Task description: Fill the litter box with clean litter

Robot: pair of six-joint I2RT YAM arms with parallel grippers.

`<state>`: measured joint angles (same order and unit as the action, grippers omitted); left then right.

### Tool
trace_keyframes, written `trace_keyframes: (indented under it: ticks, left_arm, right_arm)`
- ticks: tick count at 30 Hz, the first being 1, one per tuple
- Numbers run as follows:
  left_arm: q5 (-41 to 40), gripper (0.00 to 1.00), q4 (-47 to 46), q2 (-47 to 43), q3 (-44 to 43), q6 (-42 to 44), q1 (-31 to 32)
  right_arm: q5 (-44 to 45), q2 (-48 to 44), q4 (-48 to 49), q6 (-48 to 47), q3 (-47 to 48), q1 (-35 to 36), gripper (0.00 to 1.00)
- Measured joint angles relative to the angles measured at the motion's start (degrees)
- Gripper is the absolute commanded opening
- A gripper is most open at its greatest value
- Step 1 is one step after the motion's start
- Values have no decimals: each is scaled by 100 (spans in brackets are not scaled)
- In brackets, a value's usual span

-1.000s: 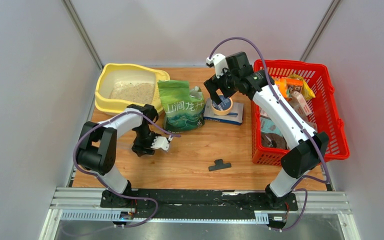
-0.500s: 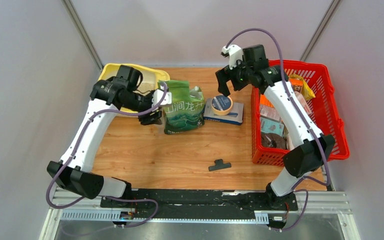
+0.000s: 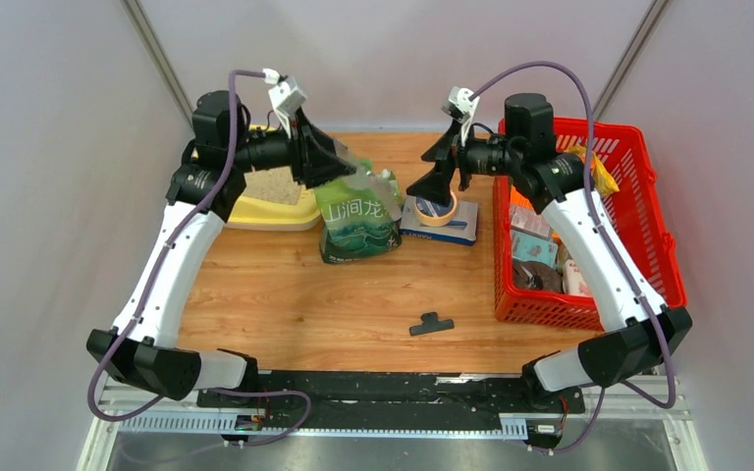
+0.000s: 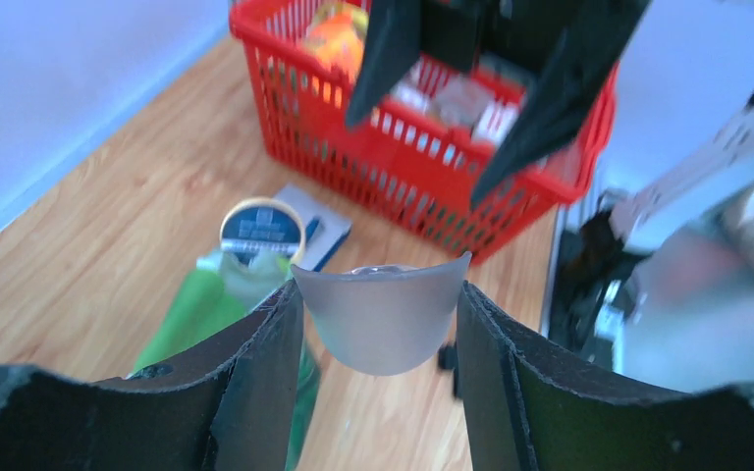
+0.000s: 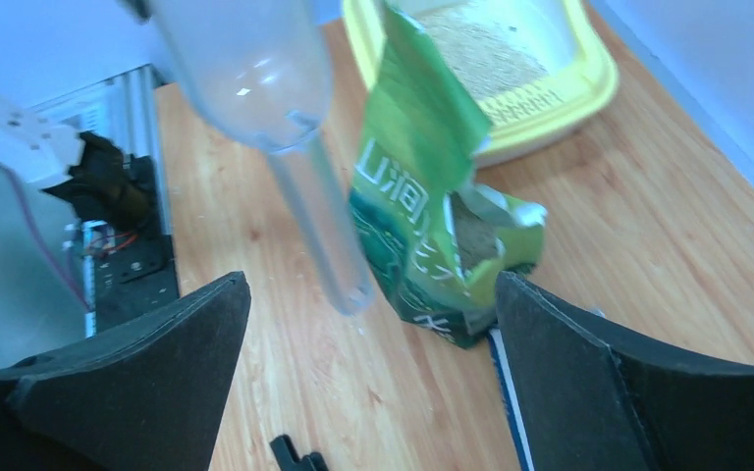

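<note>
L gripper [image 4: 378,329] clamps a clear plastic scoop [image 5: 245,69], up by the top of the soft green litter pouch [image 3: 358,221], which stands open near the wooden table [image 3: 353,304] back edge. R gripper [image 5: 370,285] is spread wide, holding nothing. Pale yellow plastic litter box [image 3: 275,212] sits at the back-left corner w/ beige granules [image 5: 481,49] inside.

Red basket [image 3: 648,211] holds cartons; tape roll [image 4: 261,226] sits on flat box [image 3: 459,232]; black clip [image 3: 432,323] on counter [image 3: 304,304]; clear scoop [image 4: 383,314] raised.
</note>
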<state>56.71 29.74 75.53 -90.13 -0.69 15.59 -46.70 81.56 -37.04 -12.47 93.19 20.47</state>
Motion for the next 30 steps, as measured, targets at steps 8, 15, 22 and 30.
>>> trace_keyframes:
  ticks: [8,15,22,30]
  left_arm:
    - [-22,0,-2568,334,-22,-2371,0]
    - [-9,12,-3095,400,-133,-2938,0]
    - [11,56,-3018,337,-131,-2953,-55]
    - [262,73,-378,-81,-553,-697,-776]
  right_arm:
    - [-887,435,317,105,9,269,100]
    - [-1071,557,573,205,0,461,39]
    - [-907,616,372,-391,240,463,0]
    - [564,146,-625,-2911,-149,446,0]
